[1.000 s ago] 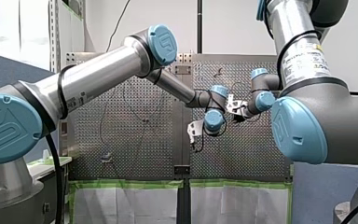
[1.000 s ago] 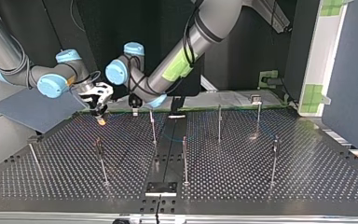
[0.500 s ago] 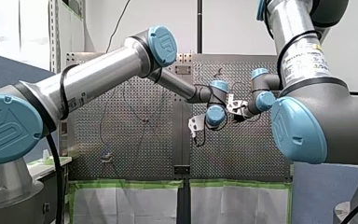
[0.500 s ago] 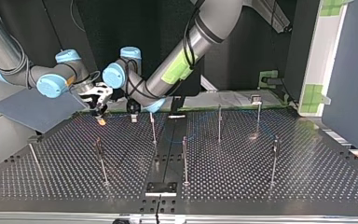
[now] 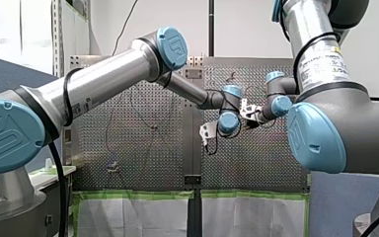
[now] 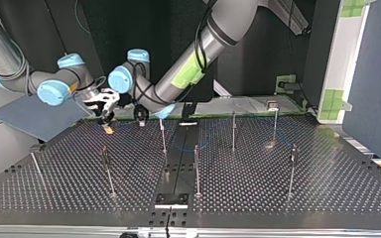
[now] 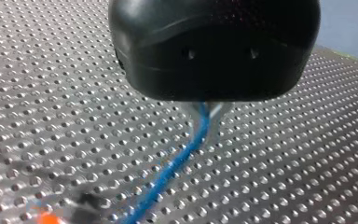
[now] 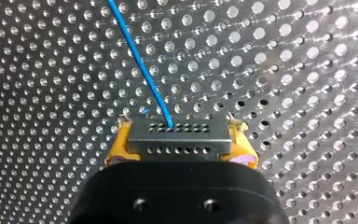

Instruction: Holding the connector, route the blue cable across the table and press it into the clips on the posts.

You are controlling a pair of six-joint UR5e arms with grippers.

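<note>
In the right wrist view my right gripper [image 8: 179,150] has its yellow pads shut on the dark grey connector [image 8: 179,137]. The blue cable [image 8: 137,63] runs out of the connector over the perforated table. In the left wrist view my left gripper [image 7: 208,123] has its metal fingers close together on the blue cable [image 7: 177,163], which trails away across the table. In the top view both grippers hang close together at the table's far edge: my right gripper [image 6: 107,121] to the left, my left gripper [image 6: 141,118] beside it.
Several thin posts stand on the perforated table [image 6: 258,198], among them one near the left gripper [image 6: 162,136], one in the middle [image 6: 196,168] and one further right [image 6: 233,130]. A black plate [image 6: 171,200] sits at the near edge.
My left arm has moved up a little. My right gripper has stayed in place with the connector.
</note>
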